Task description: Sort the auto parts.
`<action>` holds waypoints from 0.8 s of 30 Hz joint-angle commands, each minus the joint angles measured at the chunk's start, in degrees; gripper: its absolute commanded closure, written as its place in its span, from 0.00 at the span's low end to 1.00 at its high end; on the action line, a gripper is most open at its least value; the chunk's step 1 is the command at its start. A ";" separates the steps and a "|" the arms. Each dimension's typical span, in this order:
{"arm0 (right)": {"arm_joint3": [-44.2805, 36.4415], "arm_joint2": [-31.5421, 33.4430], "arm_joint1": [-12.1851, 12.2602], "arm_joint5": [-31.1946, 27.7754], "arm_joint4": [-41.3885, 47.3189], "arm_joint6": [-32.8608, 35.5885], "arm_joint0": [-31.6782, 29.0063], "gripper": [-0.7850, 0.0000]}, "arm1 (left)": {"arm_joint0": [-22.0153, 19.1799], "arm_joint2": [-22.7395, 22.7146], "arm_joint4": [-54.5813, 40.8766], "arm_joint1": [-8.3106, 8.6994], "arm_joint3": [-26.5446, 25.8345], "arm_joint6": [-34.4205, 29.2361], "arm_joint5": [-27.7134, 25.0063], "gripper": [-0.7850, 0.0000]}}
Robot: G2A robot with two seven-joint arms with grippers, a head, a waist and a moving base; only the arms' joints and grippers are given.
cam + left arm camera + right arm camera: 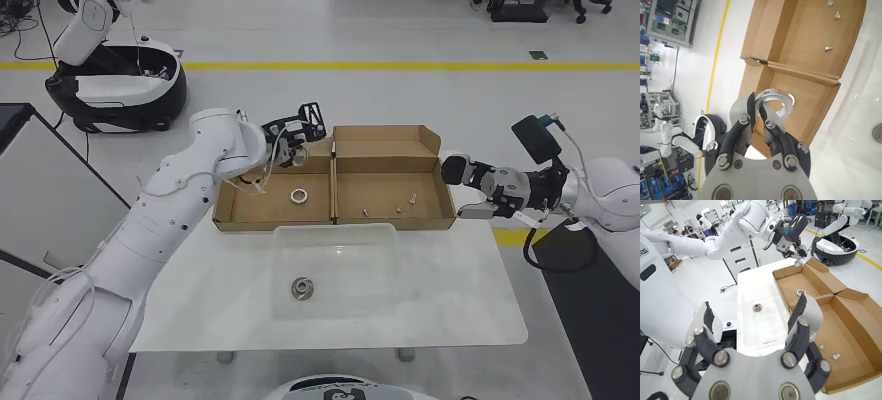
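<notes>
My left gripper (758, 108) is shut on the rim of a silver ring collar (773, 101), held above the back of the left cardboard box (250, 200). A second ring (298, 196) lies on that box's floor. The right cardboard box (440, 195) holds three small bolts (398, 209). A grey flanged part (303, 288) rests in the clear plastic tray (380, 235) in front of the boxes. My right gripper (461, 190) is open with nothing in it, beside the right box's outer wall. In the right wrist view the left gripper (800, 255) hangs with its ring (798, 261) over the far box.
The two boxes stand side by side along the white table's (470, 300) far edge, flaps up at the back. Another white robot on a black base (120, 85) stands on the floor beyond the table. A yellow floor line (450, 66) runs behind.
</notes>
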 commanded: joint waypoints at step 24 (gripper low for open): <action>0.00 0.00 0.00 0.00 0.00 0.00 0.00 0.00 | -4.11 11.63 1.13 -4.74 15.31 -4.25 -0.90 1.00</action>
